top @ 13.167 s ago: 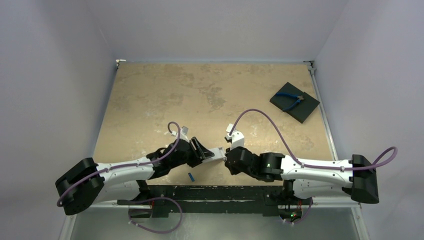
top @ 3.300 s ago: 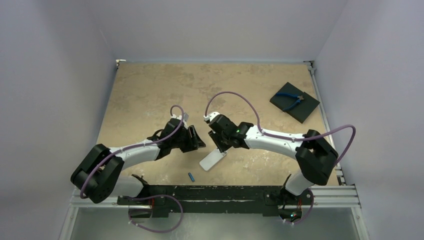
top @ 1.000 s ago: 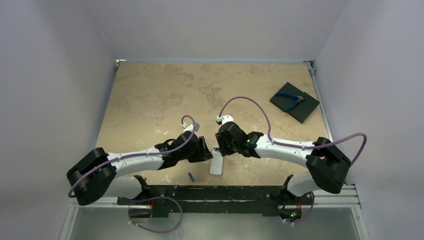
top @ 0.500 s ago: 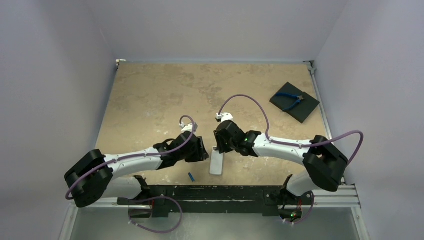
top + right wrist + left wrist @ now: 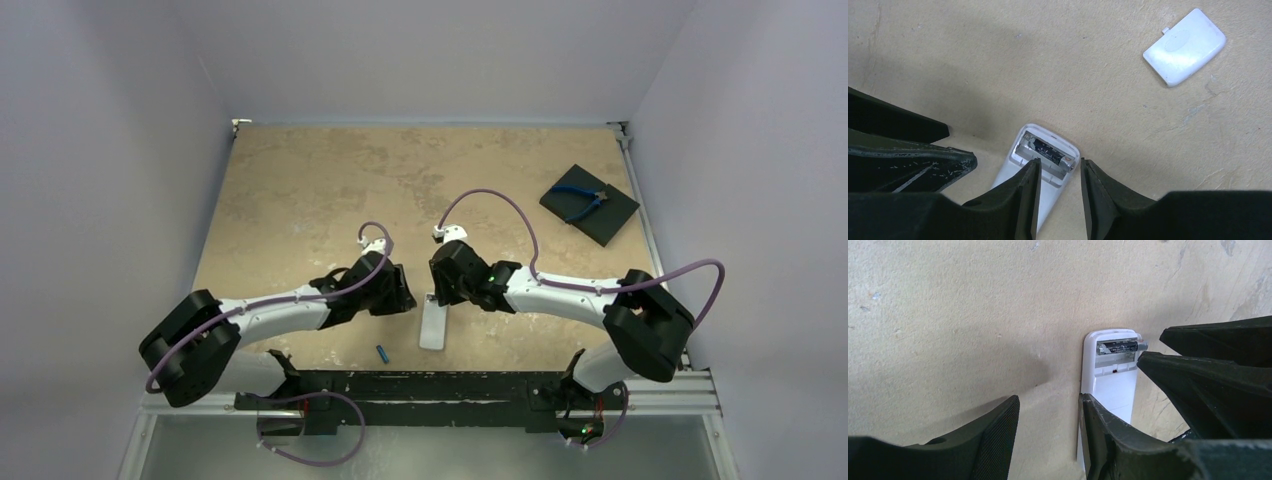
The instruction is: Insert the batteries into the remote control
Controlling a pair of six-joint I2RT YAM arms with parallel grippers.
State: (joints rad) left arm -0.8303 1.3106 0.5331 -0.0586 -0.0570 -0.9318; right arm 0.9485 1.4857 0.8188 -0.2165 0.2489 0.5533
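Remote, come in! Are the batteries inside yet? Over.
Left gripper open, right gripper open. Remote back-up, dark battery seated, blue battery loose nearby. Cover off, aside.

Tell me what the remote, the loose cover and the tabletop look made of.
The remote control: moulded white plastic, smooth semi-gloss, thin walls round the battery bay. The loose cover: same white plastic by its look, soft sheen, rounded corners, small tab. The tabletop: mottled beige, matte, stone-look; probably laminate or a printed sheet, cannot tell which.
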